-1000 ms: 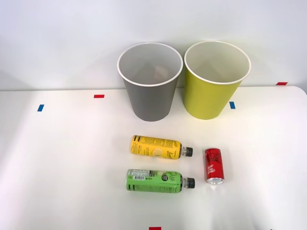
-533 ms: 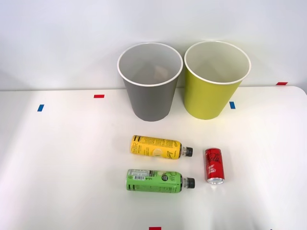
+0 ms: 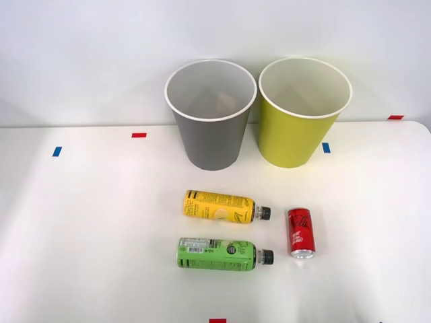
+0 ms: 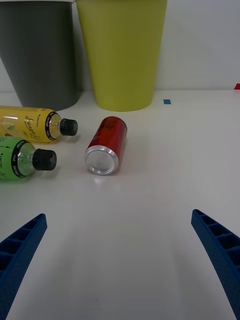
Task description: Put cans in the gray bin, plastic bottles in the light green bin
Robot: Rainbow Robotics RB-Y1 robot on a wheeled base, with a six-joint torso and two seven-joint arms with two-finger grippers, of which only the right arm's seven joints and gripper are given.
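From the front view, you see a white table [image 3: 81, 235] with two tall round bins standing at the back, side by side and almost touching. The gray bin [image 3: 211, 138] is on the left and the light green bin [image 3: 296, 131] is on the right. Both have a white rim and a white inside. Deep in the gray bin you can see something pale, but you cannot tell what it is.

In front of the bins, three things lie on their sides. The yellow-labelled bottle [image 3: 219, 206] is nearest the bins, and its black cap points right. The green-labelled bottle [image 3: 217, 254] lies closer to you, next to the yellow one but not touching it, and its cap points right too. The red can [image 3: 301, 232] lies just right of the two caps, apart from both. Its silver end faces you. Small red and blue tape marks [image 3: 139, 134] sit on the table.

From the right wrist view, you see the right gripper [image 4: 120, 260] wide open and holding nothing. Its blue ribbed fingers [image 4: 20, 250] stand far apart, low over the table. The red can [image 4: 106, 145] lies ahead of them, its silver end facing the camera. The two bottle caps are just beside it, and both bins stand behind.
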